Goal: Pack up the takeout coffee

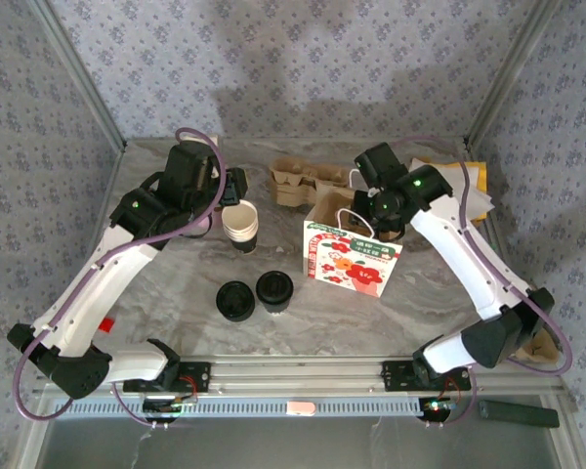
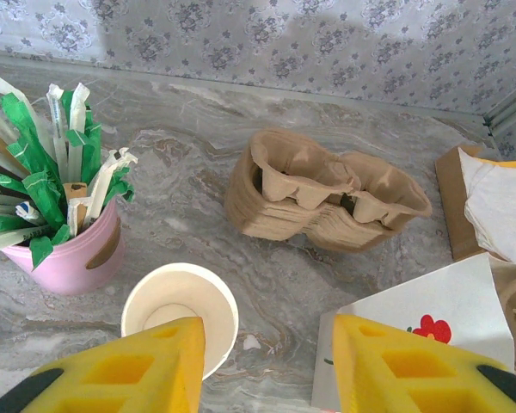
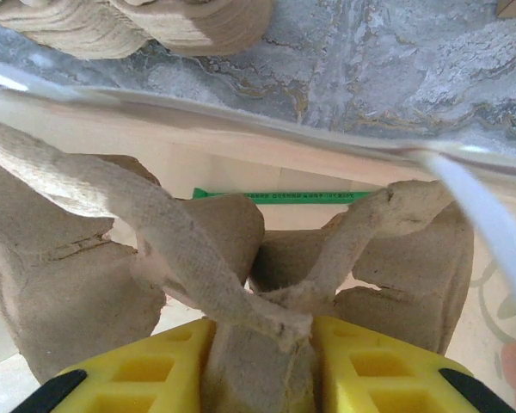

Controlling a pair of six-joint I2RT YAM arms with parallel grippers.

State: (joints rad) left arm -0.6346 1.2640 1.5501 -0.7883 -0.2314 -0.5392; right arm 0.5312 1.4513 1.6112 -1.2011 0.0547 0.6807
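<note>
The takeout coffee (image 1: 274, 289), a white cup under a black lid, stands on the marble table in front of the arms, with neither gripper near it. A floral paper bag (image 1: 352, 256) stands open to its right. My right gripper (image 1: 379, 220) hangs over the bag's mouth. Its yellow fingers (image 3: 138, 379) are shut on the middle ridge of a brown pulp cup carrier (image 3: 69, 275), which sits inside the bag's rim (image 3: 241, 138). My left gripper (image 2: 271, 370) is open above the table, over a stack of lidless white cups (image 2: 179, 310).
A low pile of black lids (image 1: 235, 300) lies left of the coffee. A pink pot of wrapped straws (image 2: 69, 249) and a stack of pulp carriers (image 2: 322, 198) stand at the back. A green wrapped straw (image 3: 284, 196) lies in the bag. Papers (image 1: 469, 191) sit at the far right.
</note>
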